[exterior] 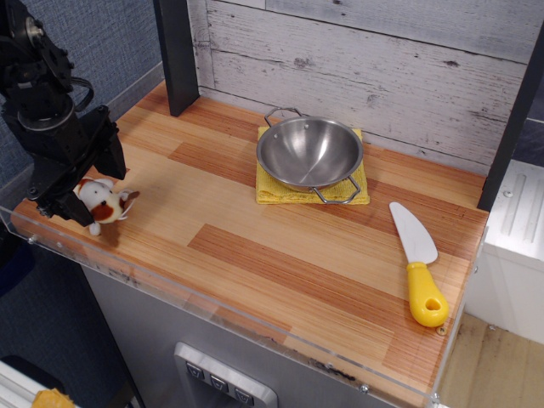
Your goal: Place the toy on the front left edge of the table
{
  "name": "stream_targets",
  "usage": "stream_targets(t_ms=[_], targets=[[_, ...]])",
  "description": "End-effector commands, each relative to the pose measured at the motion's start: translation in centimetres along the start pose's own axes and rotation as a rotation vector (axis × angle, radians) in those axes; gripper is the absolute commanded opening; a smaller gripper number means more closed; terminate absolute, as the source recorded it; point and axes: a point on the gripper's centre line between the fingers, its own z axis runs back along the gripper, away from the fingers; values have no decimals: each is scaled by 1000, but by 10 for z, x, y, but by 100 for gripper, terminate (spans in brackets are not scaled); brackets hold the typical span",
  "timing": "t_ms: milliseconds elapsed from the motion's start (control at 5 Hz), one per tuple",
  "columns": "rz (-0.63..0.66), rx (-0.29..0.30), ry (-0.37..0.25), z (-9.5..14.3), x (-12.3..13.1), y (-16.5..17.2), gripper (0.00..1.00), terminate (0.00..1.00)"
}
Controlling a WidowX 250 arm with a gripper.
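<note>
The toy (104, 206), a small white plush dog with reddish-brown patches, sits on the striped wood table (280, 255) at its front left edge, close to the clear acrylic edging. My black gripper (85, 189) hangs just above and left of the toy, its fingers spread either side of the toy's back. The jaws look open and the toy rests on the wood.
A steel bowl (309, 153) stands on a yellow cloth (270, 194) at the back middle. A white plastic knife with a yellow handle (416, 268) lies at the right. A dark post (176, 55) stands at the back left, against a plank wall.
</note>
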Motion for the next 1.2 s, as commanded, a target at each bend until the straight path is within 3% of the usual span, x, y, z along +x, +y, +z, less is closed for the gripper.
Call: stream_targets(t_ms=[0,600,800,1000], targets=[[-1,-91,-34,40,2,-18,100,0],[-82,-246,-13,119,-32,-37,100,0],[-103,-278,-1,137,-40,-42,100,0],[-103,-278,-1,137,-40,-42,100,0]])
